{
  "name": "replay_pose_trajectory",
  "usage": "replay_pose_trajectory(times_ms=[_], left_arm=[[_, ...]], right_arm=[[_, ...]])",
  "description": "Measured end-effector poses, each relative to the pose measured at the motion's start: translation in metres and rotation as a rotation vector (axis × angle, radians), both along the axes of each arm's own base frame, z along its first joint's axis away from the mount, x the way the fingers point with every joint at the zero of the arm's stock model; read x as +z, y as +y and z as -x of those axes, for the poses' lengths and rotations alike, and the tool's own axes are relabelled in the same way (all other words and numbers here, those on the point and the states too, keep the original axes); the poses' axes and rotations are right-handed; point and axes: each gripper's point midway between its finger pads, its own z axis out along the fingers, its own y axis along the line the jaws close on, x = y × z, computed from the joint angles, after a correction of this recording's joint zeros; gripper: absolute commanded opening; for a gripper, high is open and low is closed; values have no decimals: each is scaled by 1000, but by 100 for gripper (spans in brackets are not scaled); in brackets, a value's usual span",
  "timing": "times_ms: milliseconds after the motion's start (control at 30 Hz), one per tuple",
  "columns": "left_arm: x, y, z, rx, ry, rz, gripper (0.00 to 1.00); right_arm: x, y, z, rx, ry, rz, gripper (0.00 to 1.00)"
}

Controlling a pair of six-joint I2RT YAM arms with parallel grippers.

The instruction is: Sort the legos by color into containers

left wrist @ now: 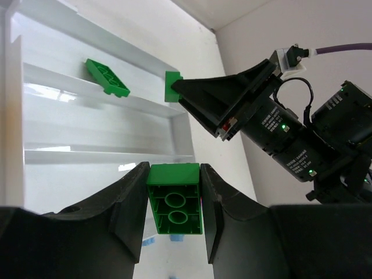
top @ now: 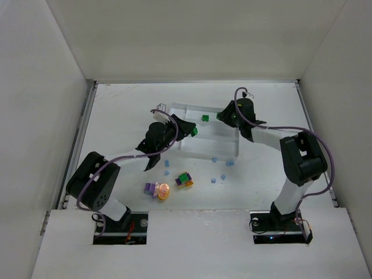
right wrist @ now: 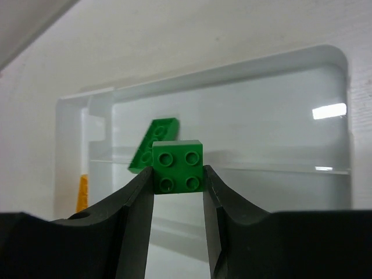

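The white divided tray lies mid-table. My left gripper is shut on a green 2x3 brick, held over the tray, underside toward the camera. My right gripper is shut on a green 2x2 brick, held over the tray's far compartment. It also shows in the left wrist view. A flat green plate lies in that far compartment, also seen in the right wrist view. An orange piece shows at the tray's end.
Loose on the table near the arms are a purple brick, an orange round piece and a green, purple and yellow cluster. Several tiny light blue bricks lie scattered in front of the tray. White walls enclose the table.
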Motion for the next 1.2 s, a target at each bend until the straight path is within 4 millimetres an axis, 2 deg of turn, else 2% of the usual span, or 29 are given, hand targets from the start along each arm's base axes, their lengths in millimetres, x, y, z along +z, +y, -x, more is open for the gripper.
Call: replay_pose_trajectory(times_ms=[100, 167, 267, 367, 433, 567, 667, 733, 833, 1100, 1200], left_arm=[[-7, -2, -10, 7, 12, -29, 20], [-5, -6, -18, 8, 7, -41, 20], [-2, -11, -30, 14, -4, -52, 20], [-1, -13, -40, 24, -8, -64, 20], [-4, -14, -47, 31, -5, -73, 19], [-14, -15, -60, 43, 12, -93, 19], [-22, -18, -73, 52, 22, -117, 19], [-27, -19, -83, 61, 26, -136, 19], [-32, -22, -96, 73, 26, -171, 19], [-40, -21, -132, 143, 12, -278, 19], [-46, -21, -143, 170, 16, -310, 19]], right_arm=[[-18, -5, 1, -8, 45, 51, 23], [-23, -7, -1, -10, 55, 75, 25], [-20, -9, -6, -17, 45, 99, 30], [-12, -10, -14, -23, 19, 113, 42], [-7, -10, -18, -26, 5, 118, 50], [-9, -11, -21, -28, 3, 129, 56], [-10, -11, -21, -28, 5, 131, 55], [-11, -12, -18, -28, 2, 134, 46], [-15, -13, -7, -19, 10, 142, 39], [2, 21, 19, 66, -35, 130, 38], [5, 24, 23, 76, -49, 122, 39]])
